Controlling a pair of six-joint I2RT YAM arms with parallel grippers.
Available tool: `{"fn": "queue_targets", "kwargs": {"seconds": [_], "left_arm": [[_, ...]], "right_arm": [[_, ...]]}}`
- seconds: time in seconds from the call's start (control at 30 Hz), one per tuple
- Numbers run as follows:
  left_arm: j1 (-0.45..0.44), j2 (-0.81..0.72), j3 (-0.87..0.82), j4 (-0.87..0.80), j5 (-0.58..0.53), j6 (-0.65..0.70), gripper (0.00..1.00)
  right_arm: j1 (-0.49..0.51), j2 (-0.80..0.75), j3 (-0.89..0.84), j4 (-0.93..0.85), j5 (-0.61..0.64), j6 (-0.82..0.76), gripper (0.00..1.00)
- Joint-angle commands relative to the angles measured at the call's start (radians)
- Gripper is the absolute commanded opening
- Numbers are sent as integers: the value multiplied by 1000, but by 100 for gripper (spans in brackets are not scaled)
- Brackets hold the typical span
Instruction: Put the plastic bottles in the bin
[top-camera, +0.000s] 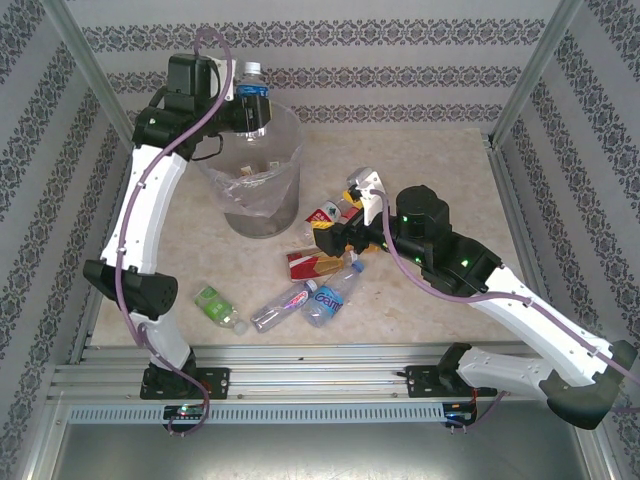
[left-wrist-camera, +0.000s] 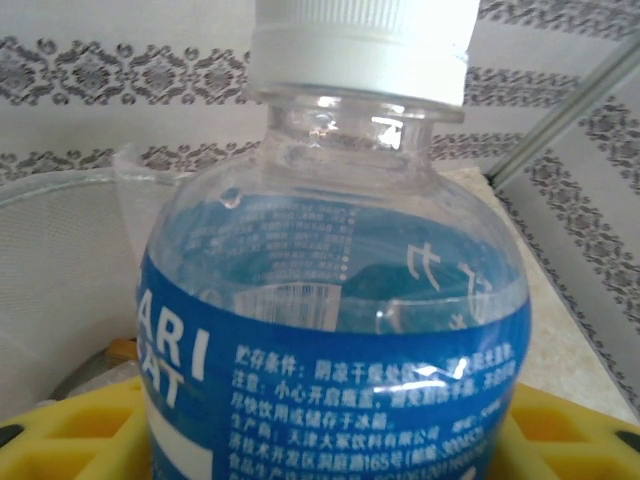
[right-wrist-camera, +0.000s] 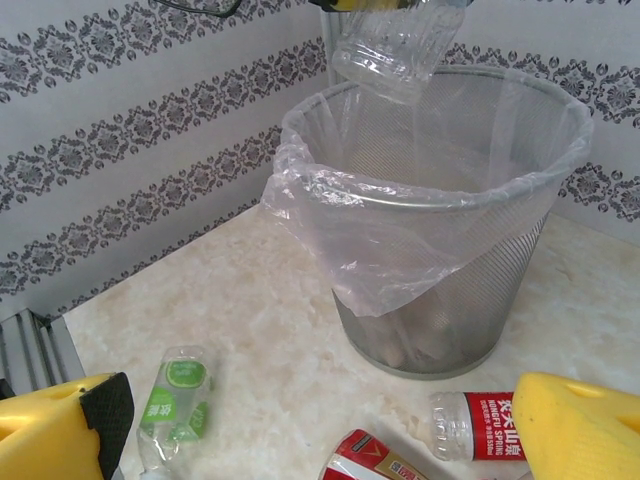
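Left fingers (left-wrist-camera: 85, 435) clench the blue-labelled bottle (top-camera: 253, 100), roughly upright, base down over the bin (top-camera: 262, 215) near its 12 o'clock rim; the drop looks unobstructed. Right fingers (right-wrist-camera: 575, 430) are spread, empty, above the red-labelled bottle (right-wrist-camera: 480, 420) on the worktop (top-camera: 430, 160), at the bin's 4 o'clock.

One bin (top-camera: 262, 215); one raised bottle (top-camera: 253, 100) at its twelve o'clock. At least five more, four to seven o'clock: green bottle (top-camera: 218, 305), pink bottle (top-camera: 280, 305), blue bottle (top-camera: 325, 298), red bottle (top-camera: 325, 213), red-and-tan bottle (top-camera: 312, 265).
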Motion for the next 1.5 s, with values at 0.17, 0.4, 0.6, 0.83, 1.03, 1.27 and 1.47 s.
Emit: {"fn": "queue_targets", "kwargs": {"seconds": [0.17, 0.4, 0.6, 0.83, 1.03, 1.27, 1.47], "left_arm": [[12, 122, 83, -126, -166, -54, 59], [11, 144, 61, -176, -292, -69, 59], [11, 154, 28, -210, -349, -91, 59], [11, 115, -97, -128, -381, -131, 61], [16, 108, -148, -113, -394, -145, 65], [25, 87, -181, -80, -342, -140, 76], [25, 22, -197, -15, -280, -100, 100]], "right_arm": [[6, -22, 14, -43, 40, 14, 97], [6, -3, 12, -53, 34, -3, 97], [5, -4, -13, -16, 33, 10, 97], [2, 7, 12, -69, 64, -3, 97], [-1, -4, 20, -93, 88, 12, 97], [-3, 0, 10, -103, 117, 41, 96], [-4, 13, 2, -108, 149, 107, 96]]}}
